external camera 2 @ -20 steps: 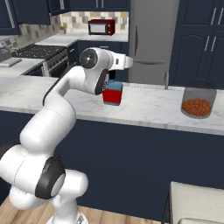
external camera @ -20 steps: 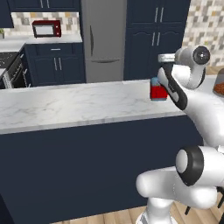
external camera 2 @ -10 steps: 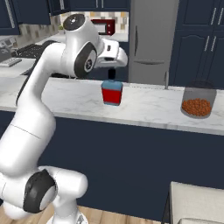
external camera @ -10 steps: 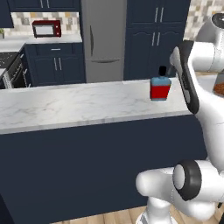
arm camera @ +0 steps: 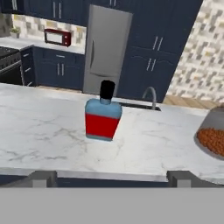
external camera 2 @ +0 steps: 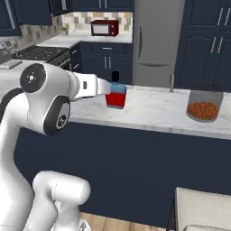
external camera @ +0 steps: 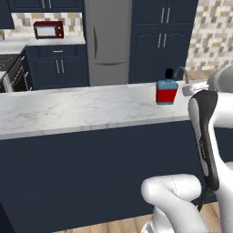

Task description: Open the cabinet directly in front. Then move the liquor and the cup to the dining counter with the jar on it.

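Liquor [arm camera: 103, 118] is standing upright on the marble desk [arm camera: 48, 131], well apart from the jar [arm camera: 213, 135] sitting at the desk's far right. Pincer [arm camera: 109, 177] is hanging spread wide, empty, at the near desk edge, short of the liquor and not touching it. Microwave [external camera 2: 104, 28] is sitting on the back worktop.

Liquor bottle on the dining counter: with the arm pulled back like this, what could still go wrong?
The liquor bottle stands upright, free of the open gripper, but the hand passes close beside it in the right base view, so a swing might topple it. The jar shares the dining counter and could be clipped.
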You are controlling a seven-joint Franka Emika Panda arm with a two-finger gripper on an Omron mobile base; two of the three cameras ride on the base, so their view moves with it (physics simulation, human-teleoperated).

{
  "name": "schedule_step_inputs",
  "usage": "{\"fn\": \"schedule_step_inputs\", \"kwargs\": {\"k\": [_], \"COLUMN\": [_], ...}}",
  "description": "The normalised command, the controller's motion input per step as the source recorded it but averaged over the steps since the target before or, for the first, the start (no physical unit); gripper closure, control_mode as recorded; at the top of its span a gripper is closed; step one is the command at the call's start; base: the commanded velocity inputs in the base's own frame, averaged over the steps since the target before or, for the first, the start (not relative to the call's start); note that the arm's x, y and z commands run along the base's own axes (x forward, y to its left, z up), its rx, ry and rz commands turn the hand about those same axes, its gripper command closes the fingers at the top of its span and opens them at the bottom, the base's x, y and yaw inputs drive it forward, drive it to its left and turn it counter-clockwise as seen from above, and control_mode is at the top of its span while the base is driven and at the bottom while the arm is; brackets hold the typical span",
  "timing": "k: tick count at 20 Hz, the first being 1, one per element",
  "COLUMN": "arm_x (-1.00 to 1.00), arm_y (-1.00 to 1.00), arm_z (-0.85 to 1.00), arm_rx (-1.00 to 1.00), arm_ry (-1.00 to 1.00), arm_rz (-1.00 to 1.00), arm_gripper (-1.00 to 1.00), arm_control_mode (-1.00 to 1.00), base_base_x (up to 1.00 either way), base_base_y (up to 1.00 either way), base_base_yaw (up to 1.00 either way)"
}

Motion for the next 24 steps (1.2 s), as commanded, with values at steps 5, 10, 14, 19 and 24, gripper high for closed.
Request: {"fn": "schedule_step_inputs", "kwargs": {"k": [5, 10, 14, 19, 24], "arm_x": [-0.51, -0.02, -0.15, -0.15, 0.0], "arm_y": [0.03, 0.0, 0.17, 0.12, 0.0], "arm_z": [-0.2, 0.0, -0.06, -0.07, 0.0], "arm_rx": [-0.07, 0.0, -0.02, -0.02, 0.0], "arm_ry": [-0.44, -0.04, -0.06, 0.01, 0.0], "arm_rz": [0.0, 0.0, -0.01, 0.0, 0.0], "arm_gripper": [-1.0, -1.0, -1.0, -1.0, -1.0], "arm_control_mode": [-1.0, -1.0, -1.0, 1.0, 1.0], "base_base_x": [0.0, 0.0, 0.0, -0.8, -1.0], "base_base_y": [0.0, 0.0, 0.0, 0.46, 0.04], "base_base_yaw": [0.0, 0.0, 0.0, 0.02, 0.02]}}
